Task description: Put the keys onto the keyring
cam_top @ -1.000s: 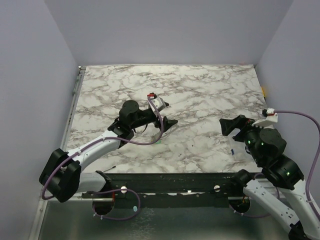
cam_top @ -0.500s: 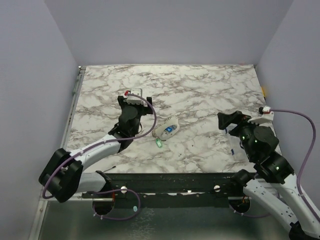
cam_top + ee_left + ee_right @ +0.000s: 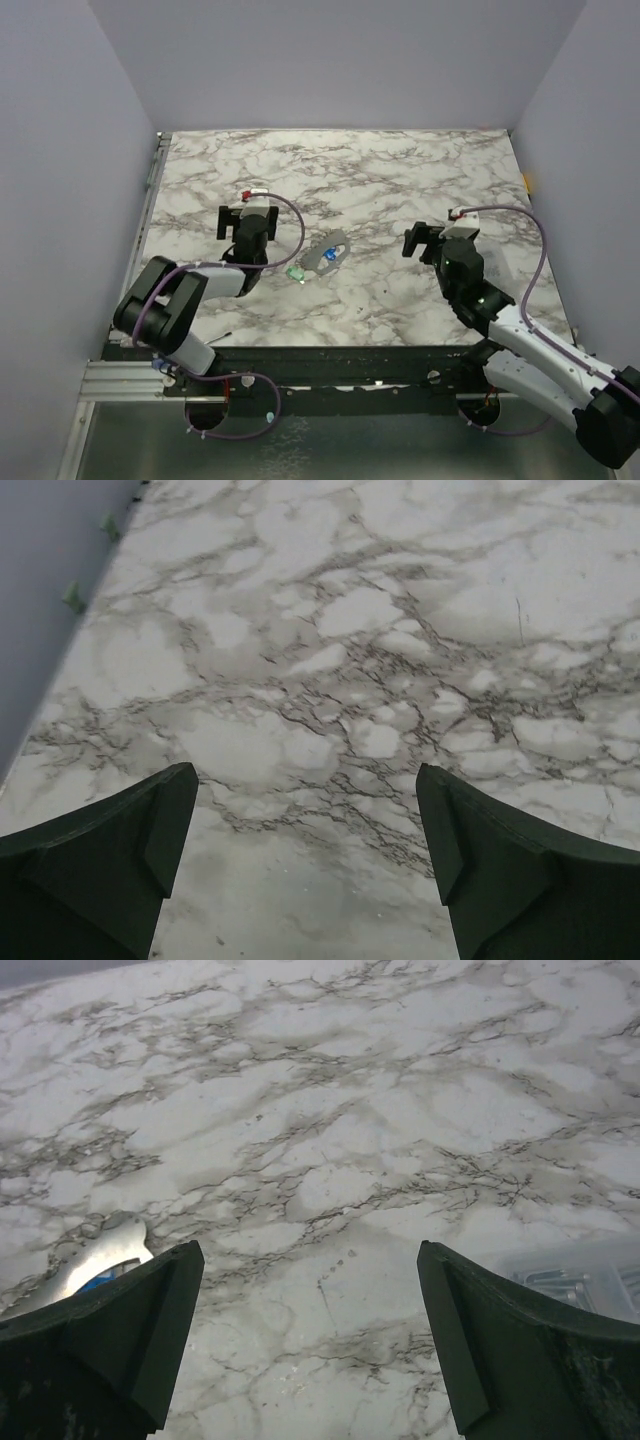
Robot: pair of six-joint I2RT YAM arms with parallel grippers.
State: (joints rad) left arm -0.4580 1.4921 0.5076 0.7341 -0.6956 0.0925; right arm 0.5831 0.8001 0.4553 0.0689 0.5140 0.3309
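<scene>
Moved: the left arm has backed off the keyring [image 3: 338, 243]; the right arm has swung in toward the middle.
Keyring: flat on the table [image 3: 400, 180] between the arms, long axis slanting near-left to far-right.
Keys: blue key [image 3: 327, 257] within the loop, green key [image 3: 296, 272] just off its near-left end; whether they are threaded, cannot tell.
Right gripper [image 3: 307, 1250]: jaws spread, empty; keyring low to its left, so likely the better placed.
Left gripper [image 3: 305, 775]: jaws spread, empty, facing away.

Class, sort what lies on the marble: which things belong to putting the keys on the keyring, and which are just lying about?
For the job: keyring; blue key; green key.
Lying about: clear plastic packet; small yellow item, far right edge.
</scene>
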